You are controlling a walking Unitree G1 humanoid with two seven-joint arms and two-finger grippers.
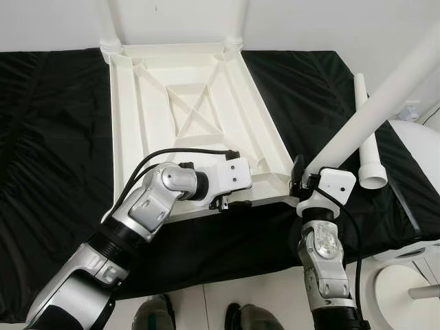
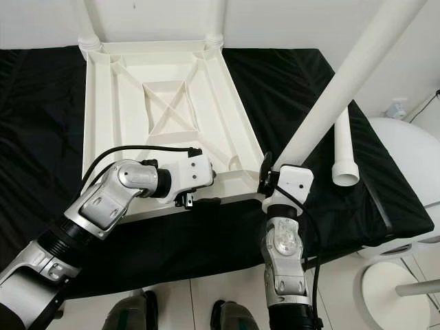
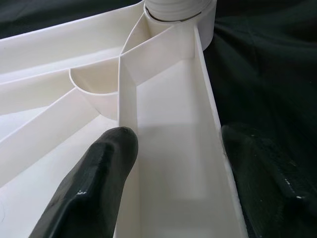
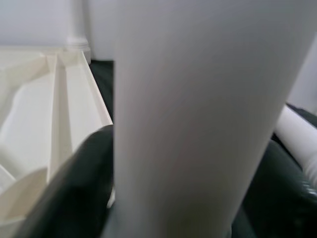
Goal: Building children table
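Right end effector (image 1: pixel 300 180) is clamped around a long white table leg (image 1: pixel 385 96), which slants up and away from it, with the leg's lower end sitting at the near right corner of the upturned white children's table (image 1: pixel 196 110). Left end effector (image 1: pixel 225 201) straddles the near rim of that table, one finger (image 3: pixel 94 183) inside the channel and the other outside on the cloth, though I cannot tell whether it is actually pinching the rim.

The leg looks tilted rather than square to its corner socket, so pressing it home at this angle could jam it or skid it off the corner. If the left grip is loose, the table may slide on the slippery black cloth (image 1: pixel 55 137) under that push. A spare leg (image 1: pixel 368 134) lies just beyond the right end effector and could be knocked or rolled away.

The table rests on a black-draped surface against a white wall, with pale flooring below.
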